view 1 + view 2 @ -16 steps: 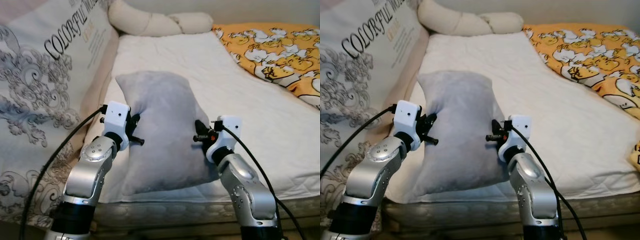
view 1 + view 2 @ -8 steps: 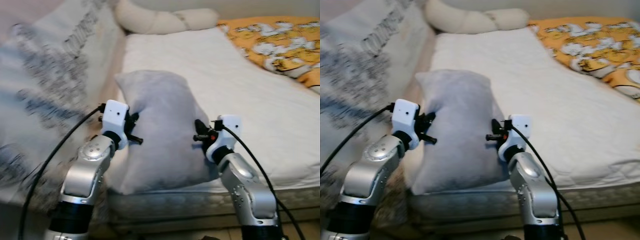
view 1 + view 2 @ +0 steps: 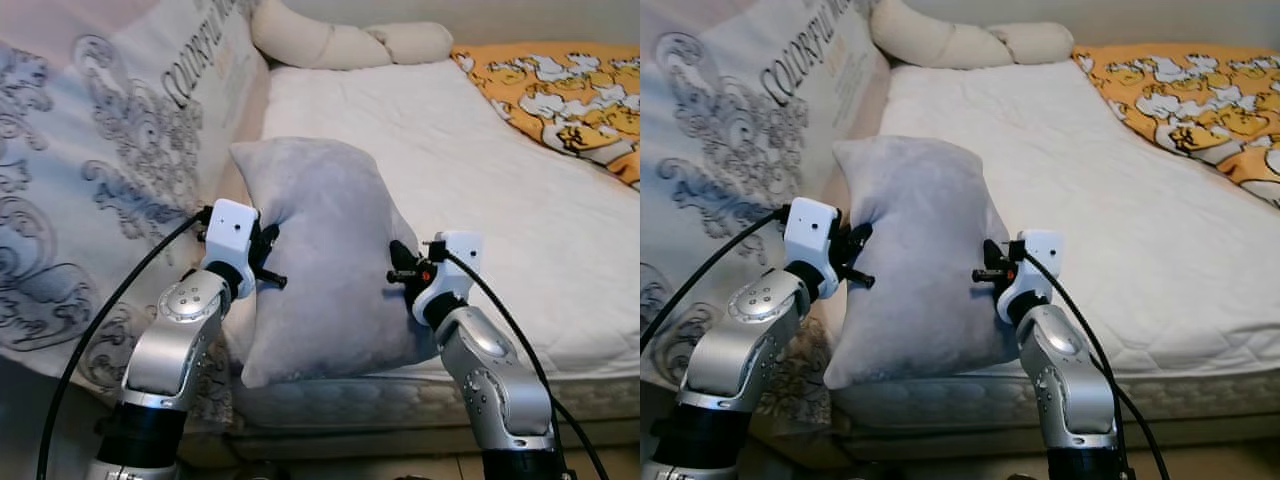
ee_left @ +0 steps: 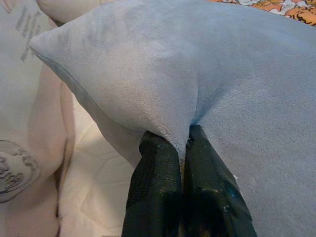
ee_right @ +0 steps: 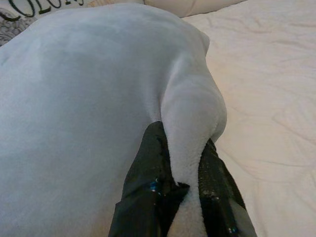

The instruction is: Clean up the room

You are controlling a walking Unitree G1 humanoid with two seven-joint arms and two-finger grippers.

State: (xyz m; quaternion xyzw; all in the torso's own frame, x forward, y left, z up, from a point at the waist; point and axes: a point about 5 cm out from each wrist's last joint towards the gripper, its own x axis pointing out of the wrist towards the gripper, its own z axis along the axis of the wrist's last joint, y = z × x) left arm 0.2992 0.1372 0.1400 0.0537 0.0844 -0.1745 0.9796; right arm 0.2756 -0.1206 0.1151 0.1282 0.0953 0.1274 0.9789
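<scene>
- Eye views: grey pillow [image 3: 320, 260] at frame centre, over the bed [image 3: 500, 180] edge. Long axis runs away from robot. Left end effector [image 3: 268, 258] and right end effector [image 3: 398, 266] flank it, equally near.
- Left wrist: fingers [image 4: 158, 192] pinch pillow edge.
- Right wrist: fingers [image 5: 148, 192] clamp a fold.

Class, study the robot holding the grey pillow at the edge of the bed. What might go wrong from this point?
1. Each hand pinches just a small fold of the grey pillow: the left hand and the right hand hold little fabric, so a fold may slip out.
2. The pillow's lower corner overhangs the mattress edge; if one grip fails, it would probably drop to the floor.
</scene>
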